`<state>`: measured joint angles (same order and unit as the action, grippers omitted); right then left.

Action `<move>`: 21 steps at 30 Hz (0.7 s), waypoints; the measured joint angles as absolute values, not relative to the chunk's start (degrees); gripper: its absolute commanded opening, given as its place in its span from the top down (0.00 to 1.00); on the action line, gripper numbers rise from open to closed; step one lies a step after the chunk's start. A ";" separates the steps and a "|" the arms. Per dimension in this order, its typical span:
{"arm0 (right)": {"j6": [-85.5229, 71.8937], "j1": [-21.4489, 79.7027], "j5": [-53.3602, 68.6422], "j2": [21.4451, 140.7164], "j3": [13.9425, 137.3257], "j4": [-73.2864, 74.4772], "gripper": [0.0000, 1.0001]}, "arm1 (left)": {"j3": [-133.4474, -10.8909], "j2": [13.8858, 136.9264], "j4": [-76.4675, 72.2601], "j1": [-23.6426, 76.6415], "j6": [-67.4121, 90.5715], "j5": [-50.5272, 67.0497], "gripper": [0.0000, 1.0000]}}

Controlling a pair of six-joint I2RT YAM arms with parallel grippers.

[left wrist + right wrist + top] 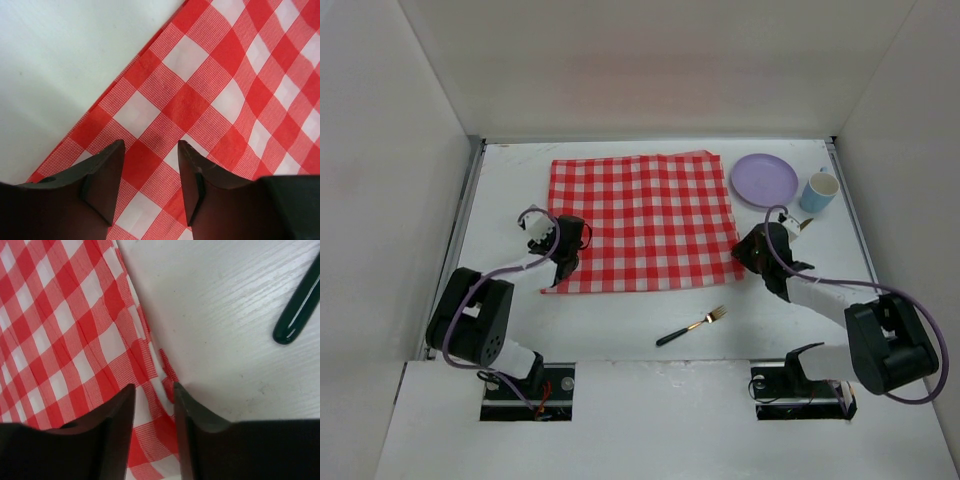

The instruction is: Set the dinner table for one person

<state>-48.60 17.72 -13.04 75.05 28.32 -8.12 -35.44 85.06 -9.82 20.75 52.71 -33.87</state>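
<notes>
Both left claw (pixel 150 145) and right claw (pixel 154 386) gape over the woven checked cloth (pixel 640 215), the right at its rumpled edge.

L arm (pixel 480 315): elbow folded near its base, forearm reaching forward and inward | left gripper (pixel 563 262) (pixel 150 147): pointed down, low, jaws parted with a clear gap | R arm (pixel 880 345): elbow out to the right, forearm stretched inward | right gripper (pixel 752 250) (pixel 154 386): pointed down, low, jaws parted by a narrower gap
</notes>
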 measured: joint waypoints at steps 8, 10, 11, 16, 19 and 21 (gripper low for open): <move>-45.47 17.78 -19.14 70.35 31.92 -3.77 0.32 | -35.14 71.64 -8.47 23.64 50.43 -33.10 0.51; -45.19 17.47 -20.16 72.14 35.29 -4.05 0.36 | -35.18 69.76 -9.43 25.50 49.43 -32.99 0.51; -45.19 17.04 -20.16 73.71 37.08 -4.58 0.39 | -35.16 69.52 -10.37 26.57 48.77 -32.99 0.51; -47.40 10.39 -20.56 82.94 43.42 -7.70 0.54 | -33.36 71.02 -17.85 31.18 44.62 -30.55 0.51; -49.28 6.09 -21.04 88.55 46.65 -7.79 0.54 | -31.18 72.75 -21.61 32.95 42.54 -28.49 0.51; -50.46 3.73 -21.04 92.25 49.17 -7.70 0.55 | -29.71 73.34 -23.07 33.32 41.71 -27.64 0.51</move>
<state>-50.46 3.73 -21.04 92.25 49.17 -7.70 -29.71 73.34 -23.07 33.32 41.71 -27.64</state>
